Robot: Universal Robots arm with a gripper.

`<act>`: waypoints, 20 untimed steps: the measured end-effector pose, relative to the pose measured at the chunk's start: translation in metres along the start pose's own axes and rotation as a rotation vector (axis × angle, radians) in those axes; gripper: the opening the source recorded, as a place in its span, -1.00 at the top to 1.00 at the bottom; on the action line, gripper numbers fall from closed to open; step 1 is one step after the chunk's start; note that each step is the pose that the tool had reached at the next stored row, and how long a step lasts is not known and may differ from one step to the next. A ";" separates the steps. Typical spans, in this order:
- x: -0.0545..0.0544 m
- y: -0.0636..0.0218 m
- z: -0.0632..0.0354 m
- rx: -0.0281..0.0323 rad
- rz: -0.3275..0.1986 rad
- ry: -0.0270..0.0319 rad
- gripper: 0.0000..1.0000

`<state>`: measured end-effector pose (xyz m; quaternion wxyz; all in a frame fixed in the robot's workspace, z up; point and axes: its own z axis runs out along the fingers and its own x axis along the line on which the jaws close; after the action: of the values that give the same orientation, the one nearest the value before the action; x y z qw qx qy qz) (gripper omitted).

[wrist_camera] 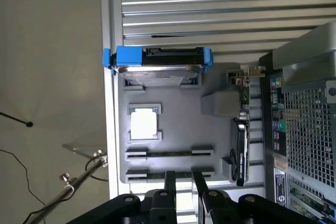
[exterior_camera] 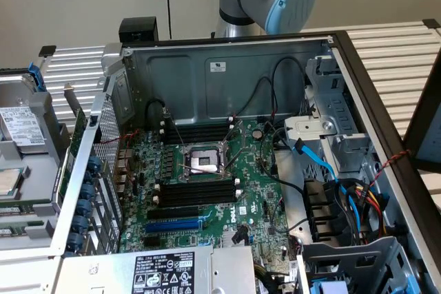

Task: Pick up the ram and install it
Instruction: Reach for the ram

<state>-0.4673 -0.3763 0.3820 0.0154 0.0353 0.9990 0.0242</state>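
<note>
Green-edged and thin, the ram (wrist_camera: pixel 149 173) stands on edge in a groove of the grey tray (wrist_camera: pixel 173 111), with a twin stick (wrist_camera: pixel 157 153) in the next groove. The pincer (wrist_camera: pixel 183 172) hovers over it, spread and empty. Its fingers seem set apart along the stick rather than across it. Closing like that would likely miss the stick or knock it askew.
</note>
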 end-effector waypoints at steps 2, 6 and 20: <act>0.000 -0.0001 0.0000 -0.0001 0.000 -0.0006 0.47; 0.000 0.0000 -0.0002 -0.0003 -0.005 -0.0005 0.47; 0.000 0.0000 -0.0005 -0.0080 -0.244 0.0094 0.47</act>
<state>-0.4677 -0.3764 0.3825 0.0137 -0.0868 0.9958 0.0263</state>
